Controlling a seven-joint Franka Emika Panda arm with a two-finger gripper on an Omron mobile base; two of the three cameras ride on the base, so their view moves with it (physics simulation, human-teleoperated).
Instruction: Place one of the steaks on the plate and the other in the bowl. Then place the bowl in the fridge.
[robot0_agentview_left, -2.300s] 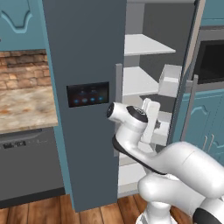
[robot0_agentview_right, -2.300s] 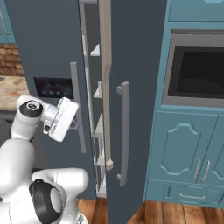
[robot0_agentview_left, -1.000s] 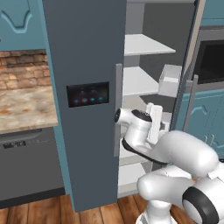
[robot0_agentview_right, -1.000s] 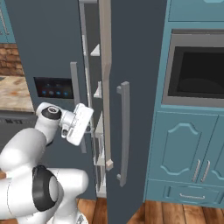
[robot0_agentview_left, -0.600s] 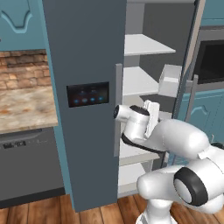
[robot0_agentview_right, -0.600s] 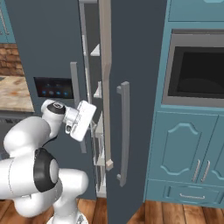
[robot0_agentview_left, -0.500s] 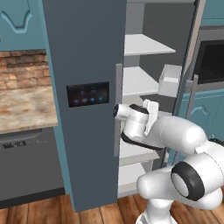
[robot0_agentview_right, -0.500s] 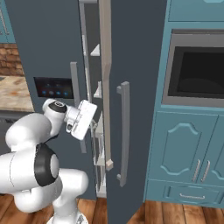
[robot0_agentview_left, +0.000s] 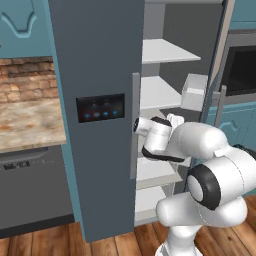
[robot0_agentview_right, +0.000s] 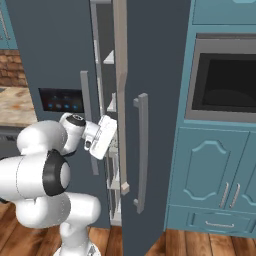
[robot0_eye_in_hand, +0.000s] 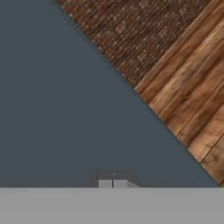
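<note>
Kitchen cabinets flank the fridge (robot0_agentview_left: 100, 75), whose right door (robot0_agentview_right: 150, 100) is ajar over pale shelves (robot0_agentview_left: 165, 52); the clenched, empty pincer (robot0_eye_in_hand: 113, 183) is best kept pressed flat against the door and swept steadily.

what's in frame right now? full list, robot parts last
fridge: 1, dark grey-blue, centre; right door ajar, left door shut
fridge shelves: several, pale grey, inside the opening
door bin: 1, pale grey, on the open door's inner side
panel: 1, black with blue lights, on the left door
oven: 1, dark window, built in right of the fridge
cabinets: teal, below the oven and above the counter
counter: 1, mottled tan, left of the fridge, brick wall behind
floor: wood planks
arm: 1, white
hand: 1, shut, empty, close to a grey-blue surface
</note>
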